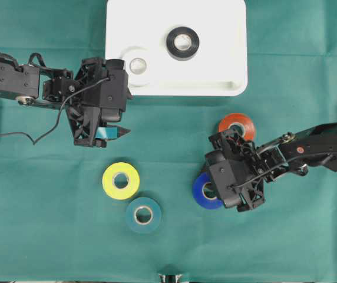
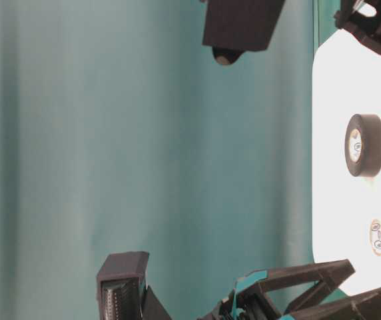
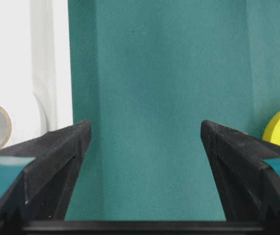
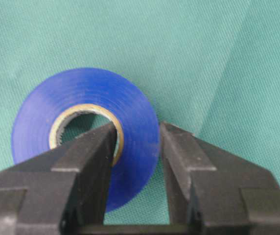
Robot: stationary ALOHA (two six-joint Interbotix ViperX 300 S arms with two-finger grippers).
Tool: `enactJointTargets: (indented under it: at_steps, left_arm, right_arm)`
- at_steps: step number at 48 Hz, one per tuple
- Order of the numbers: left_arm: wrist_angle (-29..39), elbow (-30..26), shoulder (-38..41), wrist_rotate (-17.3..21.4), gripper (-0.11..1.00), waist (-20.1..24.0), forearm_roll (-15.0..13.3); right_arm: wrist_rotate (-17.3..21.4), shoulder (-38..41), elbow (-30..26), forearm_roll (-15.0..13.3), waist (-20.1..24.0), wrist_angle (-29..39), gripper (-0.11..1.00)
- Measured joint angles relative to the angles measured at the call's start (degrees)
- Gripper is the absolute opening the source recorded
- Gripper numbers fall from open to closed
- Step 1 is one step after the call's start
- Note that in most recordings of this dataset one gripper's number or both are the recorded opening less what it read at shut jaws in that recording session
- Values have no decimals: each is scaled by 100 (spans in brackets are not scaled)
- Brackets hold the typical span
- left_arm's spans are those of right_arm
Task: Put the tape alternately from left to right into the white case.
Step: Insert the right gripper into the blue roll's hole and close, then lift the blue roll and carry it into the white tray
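The right tool (image 4: 137,142) pinches the blue roll's (image 4: 83,134) wall, one finger in its core. The left tool (image 3: 145,142) hangs spread over bare worktop. Yellow (image 1: 121,180), teal (image 1: 143,214) and orange-red (image 1: 237,127) remain; black (image 1: 182,42) and white (image 1: 136,65) lie in the white case (image 1: 215,59). The white roll is hard to make out.
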Motion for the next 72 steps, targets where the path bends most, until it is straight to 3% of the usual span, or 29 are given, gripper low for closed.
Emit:
enactJointTargets:
  at_steps: [25, 47, 72]
  left_arm:
    - [0, 9, 9, 0, 93, -9, 9]
    - [0, 0, 0, 0, 93, -9, 0]
    - [-70, 9, 9, 0, 93, -26, 9]
  right_arm:
    - [0, -800, 53, 0, -18, 378, 1]
    - [0, -984, 62, 0, -53, 615, 1]
    - [0, -1424, 360, 0, -1151, 826, 1]
